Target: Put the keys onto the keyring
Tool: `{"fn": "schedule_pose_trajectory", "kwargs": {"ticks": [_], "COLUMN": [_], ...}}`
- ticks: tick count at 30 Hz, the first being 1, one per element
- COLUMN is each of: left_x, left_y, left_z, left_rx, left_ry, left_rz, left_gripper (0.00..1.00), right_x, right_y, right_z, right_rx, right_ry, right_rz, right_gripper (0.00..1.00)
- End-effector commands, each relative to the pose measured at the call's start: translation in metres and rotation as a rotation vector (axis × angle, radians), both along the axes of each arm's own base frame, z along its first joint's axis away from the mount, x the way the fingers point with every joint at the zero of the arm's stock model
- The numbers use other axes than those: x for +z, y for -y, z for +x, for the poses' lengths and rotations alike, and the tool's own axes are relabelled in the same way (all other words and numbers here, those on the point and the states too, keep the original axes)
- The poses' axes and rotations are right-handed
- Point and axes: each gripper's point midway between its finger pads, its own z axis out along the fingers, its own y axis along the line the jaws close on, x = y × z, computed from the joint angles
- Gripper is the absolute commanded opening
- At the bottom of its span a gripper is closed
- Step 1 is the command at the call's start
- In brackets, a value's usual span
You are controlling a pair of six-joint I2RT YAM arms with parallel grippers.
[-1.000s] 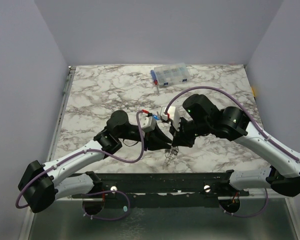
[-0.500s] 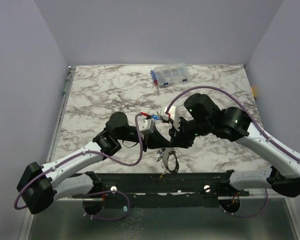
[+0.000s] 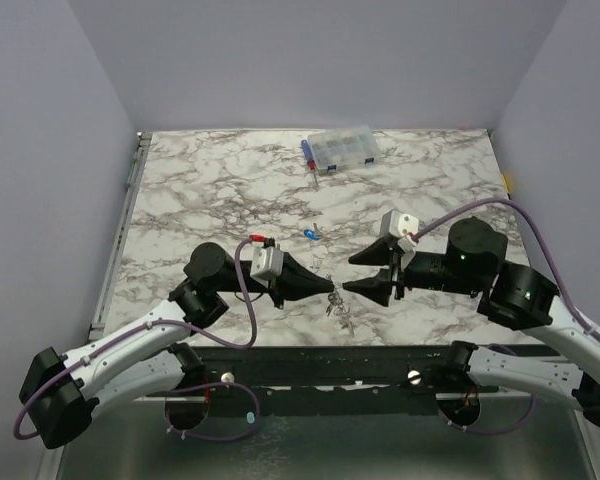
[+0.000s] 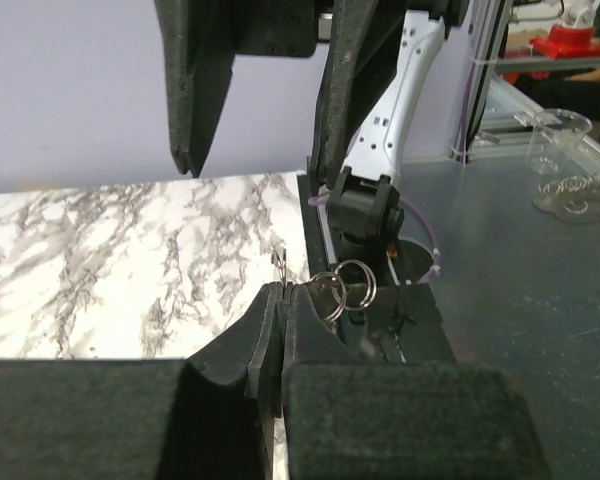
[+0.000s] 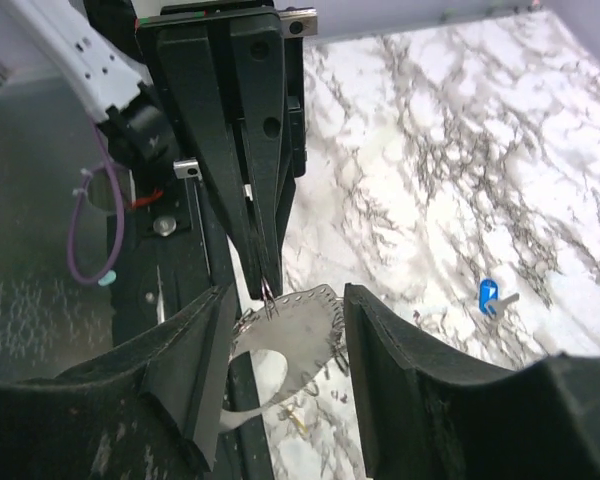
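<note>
My left gripper (image 3: 329, 288) (image 4: 283, 290) is shut on the thin wire of the keyring (image 3: 337, 305), pinched at its very tip. Two small silver rings (image 4: 345, 288) hang beside that tip. In the right wrist view the left gripper's tip (image 5: 263, 285) holds the wire, and a flat grey piece (image 5: 300, 330) with a holed edge dangles from it. My right gripper (image 3: 350, 273) (image 5: 285, 300) stands open facing it, fingers either side of that piece without touching. A blue key (image 3: 309, 236) (image 5: 488, 296) lies on the marble behind.
A clear compartment box (image 3: 340, 150) with blue parts stands at the far middle of the marble table (image 3: 200, 190). The black base rail (image 3: 320, 362) runs along the near edge, just below the dangling ring. A tiny yellowish piece (image 5: 298, 420) lies under the right gripper.
The two grippers have stayed close together. The right one opened, let go and rose a little. The left one shut on the keyring.
</note>
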Motion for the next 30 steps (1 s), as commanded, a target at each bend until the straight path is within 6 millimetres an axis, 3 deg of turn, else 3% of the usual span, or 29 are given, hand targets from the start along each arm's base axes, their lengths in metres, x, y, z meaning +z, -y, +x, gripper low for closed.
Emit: {"fn": "schedule_pose_trajectory", "kwargs": {"ticks": [1,4,16,21,30], "left_x": [0.035,0.046,0.072,0.083,0.099], "left_y": [-0.011,-0.017,-0.033,-0.042,-0.058], "left_z": [-0.005,-0.006,-0.018,-0.019,-0.021], "left_rx": [0.035,0.054,0.045,0.071,0.105], "left_ry": [0.054,0.052,0.056,0.057,0.041], "left_rz": [-0.149,-0.199,-0.349,-0.41,-0.527], "left_gripper": [0.0,0.0,0.0,0.0,0.0], "right_x": [0.03,0.028,0.025,0.029,0.035], "right_y": [-0.004,-0.01,-0.036,-0.041,-0.044], "right_z": [0.003,-0.003,-0.015,-0.018,-0.024], "right_rx": [-0.039,0.001,0.136,0.167,0.206], "right_ry": [0.052,0.039,0.004,0.01,0.0], "right_rz": [0.216,0.277,0.339,0.359,0.394], "right_gripper": [0.52,0.46,0.45,0.35,0.34]}}
